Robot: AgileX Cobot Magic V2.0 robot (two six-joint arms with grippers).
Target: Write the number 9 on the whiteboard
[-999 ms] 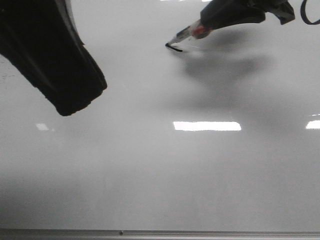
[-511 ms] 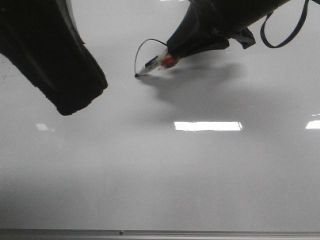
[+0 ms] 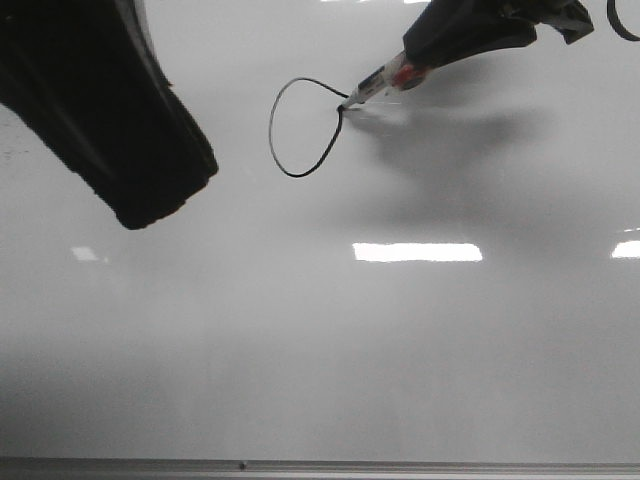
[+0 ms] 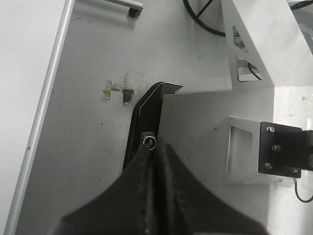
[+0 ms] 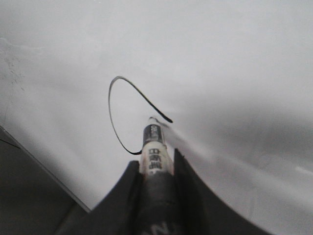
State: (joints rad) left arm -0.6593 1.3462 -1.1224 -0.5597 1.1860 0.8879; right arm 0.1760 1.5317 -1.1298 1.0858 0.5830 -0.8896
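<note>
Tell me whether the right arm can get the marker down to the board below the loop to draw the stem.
Probably yes: the marker touches the whiteboard at the loop, with bare board below.

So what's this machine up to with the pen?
The right gripper is clamped on a white marker pen and is drawing on the glossy pale whiteboard. A thin black oval loop, the top of a 9, is drawn; the stem is not yet there. The left gripper waits off the board, shut with nothing in it.
</note>
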